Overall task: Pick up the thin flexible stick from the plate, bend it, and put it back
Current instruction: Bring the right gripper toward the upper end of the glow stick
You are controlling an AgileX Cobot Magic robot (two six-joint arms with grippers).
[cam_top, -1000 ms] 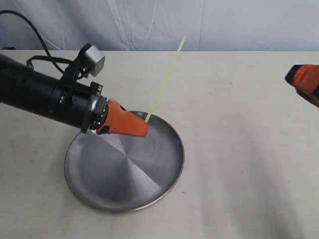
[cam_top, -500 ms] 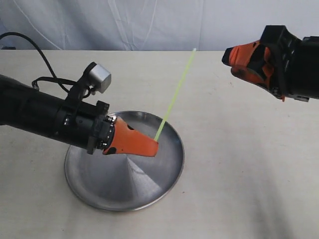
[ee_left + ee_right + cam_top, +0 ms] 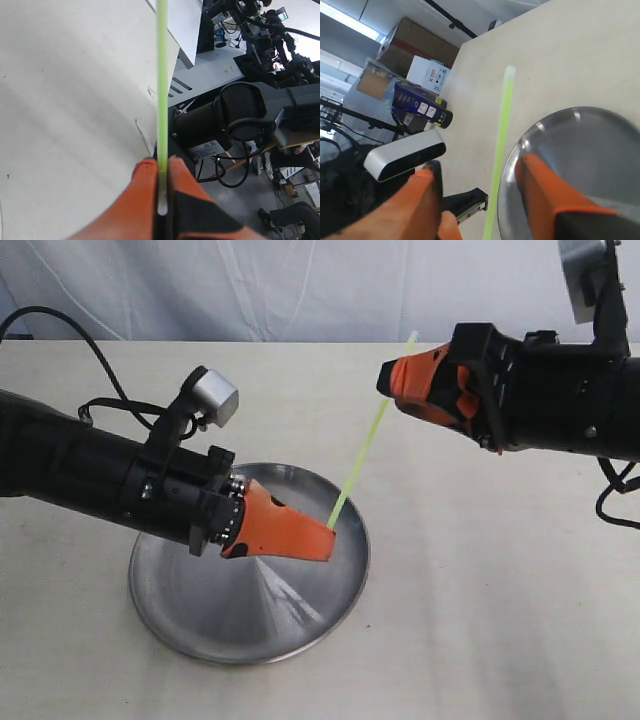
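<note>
The thin lime-green stick point(image 3: 368, 440) stands straight and slanted, its lower end pinched in my left gripper point(image 3: 326, 538) above the right side of the steel plate point(image 3: 190, 600). The left wrist view shows the orange fingers point(image 3: 145, 200) shut on the stick point(image 3: 161, 75), which runs straight away from them. My right gripper point(image 3: 393, 383) hangs open beside the stick's upper part. In the right wrist view the stick point(image 3: 501, 135) passes between the gripper's point(image 3: 477, 167) spread fingers without touching either one, with the plate point(image 3: 585, 145) behind.
The plate lies on a pale beige table point(image 3: 480, 590) with a white cloth backdrop behind it. The left arm's black body and silver wrist camera point(image 3: 214, 397) stretch over the plate's left side. The right arm's black body point(image 3: 570, 400) fills the upper right.
The right arm has swung in from the right edge to the stick's upper part, with its gripper open. The left gripper has shifted right and lower with the stick still in it.
</note>
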